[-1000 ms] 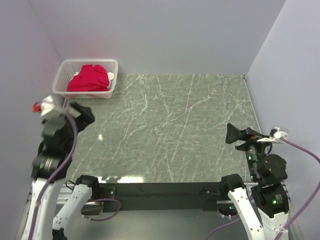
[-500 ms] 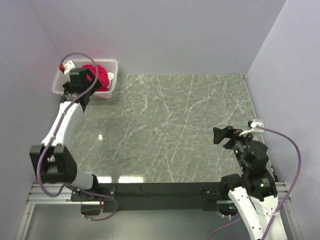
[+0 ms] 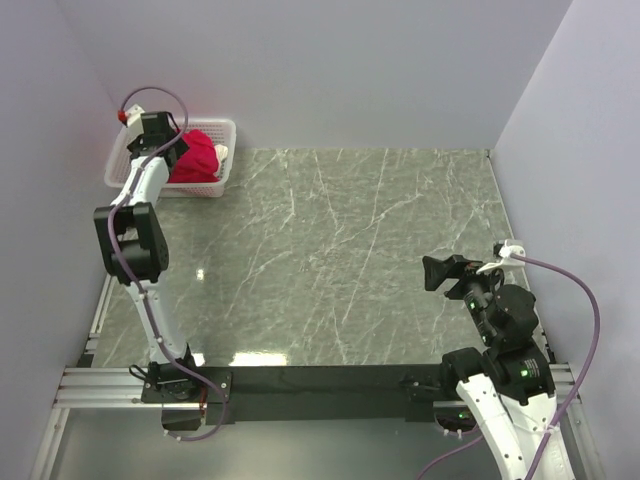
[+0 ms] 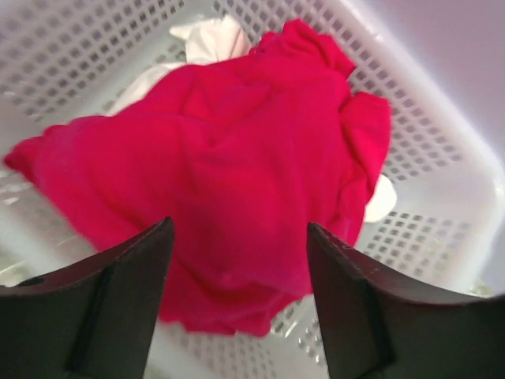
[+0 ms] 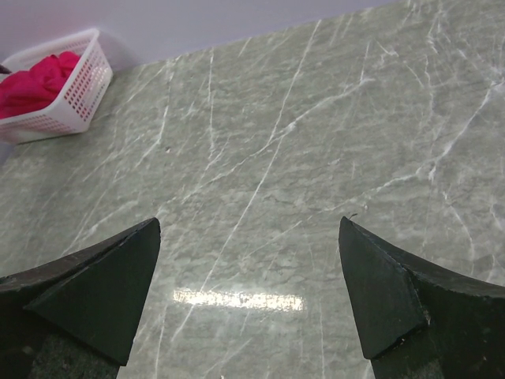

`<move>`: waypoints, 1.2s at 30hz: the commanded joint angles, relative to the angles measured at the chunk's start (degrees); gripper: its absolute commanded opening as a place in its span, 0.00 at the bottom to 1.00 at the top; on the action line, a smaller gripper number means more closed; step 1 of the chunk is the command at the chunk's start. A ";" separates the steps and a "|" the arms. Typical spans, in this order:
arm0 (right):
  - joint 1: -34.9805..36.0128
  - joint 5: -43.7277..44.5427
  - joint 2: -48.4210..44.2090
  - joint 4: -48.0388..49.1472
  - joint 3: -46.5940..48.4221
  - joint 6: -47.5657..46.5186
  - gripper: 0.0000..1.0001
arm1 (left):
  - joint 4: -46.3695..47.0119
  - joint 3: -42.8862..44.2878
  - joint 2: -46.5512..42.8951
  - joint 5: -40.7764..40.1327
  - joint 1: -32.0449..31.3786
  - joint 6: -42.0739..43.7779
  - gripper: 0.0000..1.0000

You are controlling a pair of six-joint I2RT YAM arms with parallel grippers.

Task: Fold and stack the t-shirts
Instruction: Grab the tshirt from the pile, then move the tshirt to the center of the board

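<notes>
A crumpled bright red t-shirt (image 3: 196,156) lies in the white lattice basket (image 3: 221,128) at the table's far left corner. It fills the left wrist view (image 4: 229,174) and shows far off in the right wrist view (image 5: 31,83). My left gripper (image 3: 170,152) hangs over the basket's left part, just above the shirt. In the left wrist view the left gripper (image 4: 241,237) is open, its jaws wide apart over the red cloth, holding nothing. My right gripper (image 3: 438,272) is open and empty above the table's right side; its wrist view (image 5: 248,237) shows only bare table between its jaws.
White cloth (image 4: 209,39) lies under the red shirt in the basket. The green marble table (image 3: 340,250) stretches between the arms. Pale walls close in the back and both sides.
My left arm has swung from the near left up to the basket and reached further over the red shirt. My right gripper has shifted left and slightly down.
</notes>
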 commanded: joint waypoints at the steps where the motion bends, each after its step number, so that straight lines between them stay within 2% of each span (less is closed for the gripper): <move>1: 0.63 -1.20 1.02 2.62 -0.39 -0.97 1.00 | -2.48 6.28 4.22 0.03 0.03 -0.32 0.72; 4: 0.63 -1.29 1.20 2.45 -0.31 -0.97 1.00 | -1.35 4.80 5.12 1.88 0.11 -0.24 0.62; 5: 0.63 -1.47 1.20 2.36 -0.39 -1.06 1.00 | -1.35 4.36 5.12 3.10 0.03 -0.15 0.49; 7: 0.55 -1.47 1.29 2.45 -0.39 -1.06 1.00 | -2.05 3.91 5.21 3.82 0.03 -0.06 0.35; 8: 0.63 -1.38 1.20 2.45 -0.39 -1.06 1.00 | -2.14 3.65 4.86 4.08 0.03 0.03 0.23; 10: 0.63 -1.73 1.03 2.54 -0.48 -0.97 1.00 | -1.26 2.42 4.07 4.35 0.03 0.82 0.10; 11: 0.63 -1.82 1.02 2.62 -0.48 -0.97 1.00 | -1.17 2.07 3.11 4.52 0.03 1.08 0.01; 19: 0.55 -2.26 -0.03 3.06 -0.66 -0.79 1.00 | -1.26 3.29 -8.83 1.98 -2.08 4.86 0.01; 24: 0.63 -1.91 -0.65 3.32 -0.57 -0.44 1.00 | -1.17 5.67 -17.28 0.75 -6.91 8.55 0.01; 26: 0.55 -1.91 -0.65 3.15 -0.40 -0.35 1.00 | -1.34 7.41 -21.06 1.09 -11.38 9.95 0.01; 30: 0.63 -1.73 -0.38 2.89 0.83 0.08 1.00 | -6.43 13.92 -25.28 6.71 -17.80 9.18 0.00; 31: 0.55 -1.64 -0.30 2.71 1.18 0.17 1.00 | -6.79 14.89 -26.94 8.20 -21.03 8.91 0.00; 36: 0.55 -1.29 1.46 1.92 3.82 0.09 1.00 | -4.43 17.18 -32.05 18.93 -29.32 5.75 0.00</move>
